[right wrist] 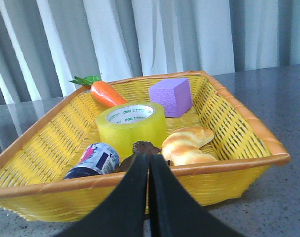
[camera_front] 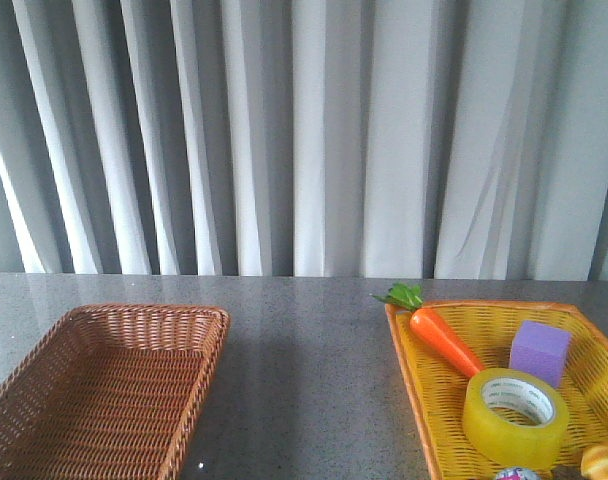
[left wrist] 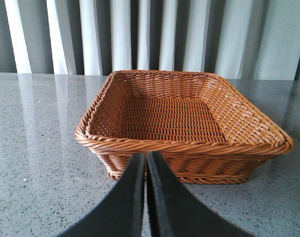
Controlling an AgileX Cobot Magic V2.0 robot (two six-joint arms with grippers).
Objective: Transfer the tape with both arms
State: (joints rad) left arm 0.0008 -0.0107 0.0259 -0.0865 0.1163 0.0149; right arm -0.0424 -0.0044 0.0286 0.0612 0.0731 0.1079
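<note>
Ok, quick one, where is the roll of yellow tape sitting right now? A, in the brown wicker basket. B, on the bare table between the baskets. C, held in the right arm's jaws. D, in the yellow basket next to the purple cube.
D: the tape lies flat in the yellow basket, just in front of the purple cube; the brown wicker basket holds nothing.

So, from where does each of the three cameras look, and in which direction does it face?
Front view: looks forward over the grey table at the brown wicker basket, the yellow basket and the curtain; no arm shows.
Left wrist view: low, facing the brown wicker basket; left gripper shut.
Right wrist view: low, facing the yellow basket holding the tape; right gripper shut.
Shared: front and right wrist views both show tape, carrot and purple cube.
</note>
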